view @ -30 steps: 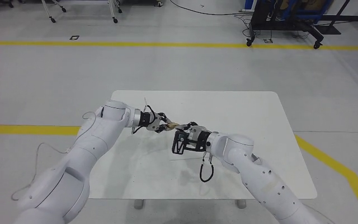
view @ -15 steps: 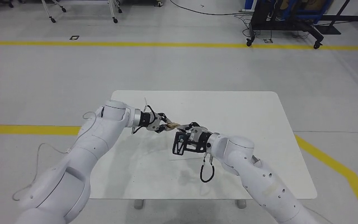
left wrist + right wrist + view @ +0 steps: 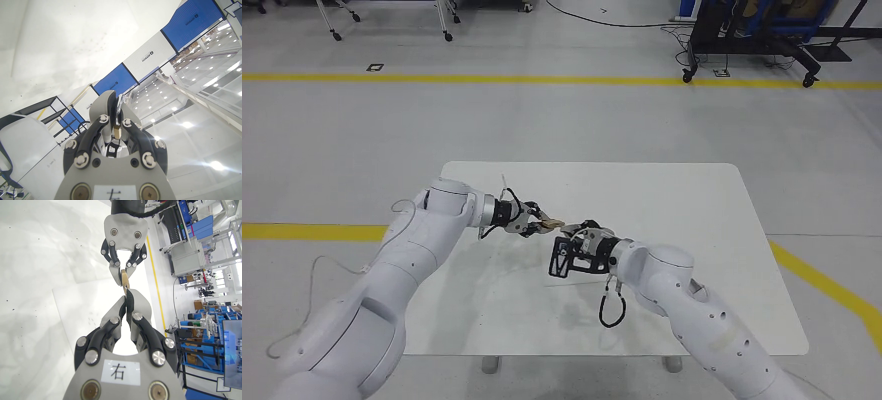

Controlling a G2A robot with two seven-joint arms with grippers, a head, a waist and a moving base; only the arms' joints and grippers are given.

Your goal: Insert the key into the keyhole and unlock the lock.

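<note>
Left hand [image 3: 540,222] is closed across the body of the small brass padlock [image 3: 124,279]. Its steel shackle [image 3: 119,106] sits between the fingers, and the keyhole [image 3: 125,286] faces the right hand [image 3: 126,294]. The right hand is closed on the slim brass key [image 3: 125,292]. Only a short length of blade shows past the fingers, and its tip meets the keyhole face; depth of entry cannot be told. The two hands stand nose to nose, in line, above the white rounded-corner worktop [image 3: 692,200]. They are over its left-centre part, well in from every edge, and the widest stretch of worktop lies to their right. Around the worktop is grey floor marked with yellow lines [image 3: 542,77]. A black wheeled frame [image 3: 752,45] stands beyond the far right corner and a metal rack on castors [image 3: 392,20] beyond the far left, both well apart from the worktop
</note>
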